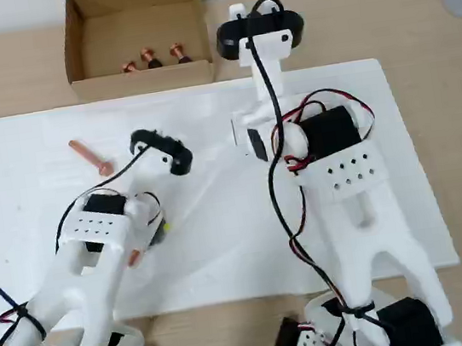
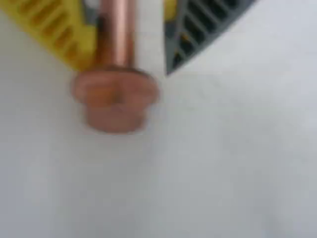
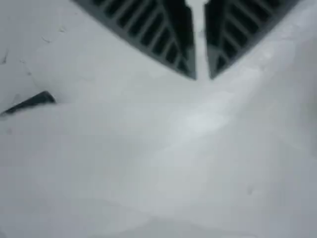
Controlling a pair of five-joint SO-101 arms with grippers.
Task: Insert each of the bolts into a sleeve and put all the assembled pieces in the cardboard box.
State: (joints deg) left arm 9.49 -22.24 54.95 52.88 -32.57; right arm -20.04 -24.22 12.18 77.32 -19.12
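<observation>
Wooden table [image 1: 454,107], white mat [image 1: 222,234] spread over it, and two arms side by side above the mat. At the far edge sits the box [image 1: 76,53], and inside it that's one, two, three assembled pieces [image 1: 149,58] in a row, copper heads showing.

Out on the mat, two bolts. One loose bolt [image 1: 91,156] lies flat, angled, close beside the left arm. The second bolt [image 2: 116,99] is down under the left arm, between the fingers of the left gripper [image 2: 126,68]. The yellow finger [image 2: 54,29] is right up against the shaft, and the dark finger [image 2: 198,29] stands off with a strip of mat showing between, so those jaws are parted, not clamped. The bolt's flanged head pokes out past both fingertips.

Over on the other side, the right gripper [image 3: 200,74] hangs just above bare mat, its two dark fingers drawn together to a thin slit, gripping nothing.
</observation>
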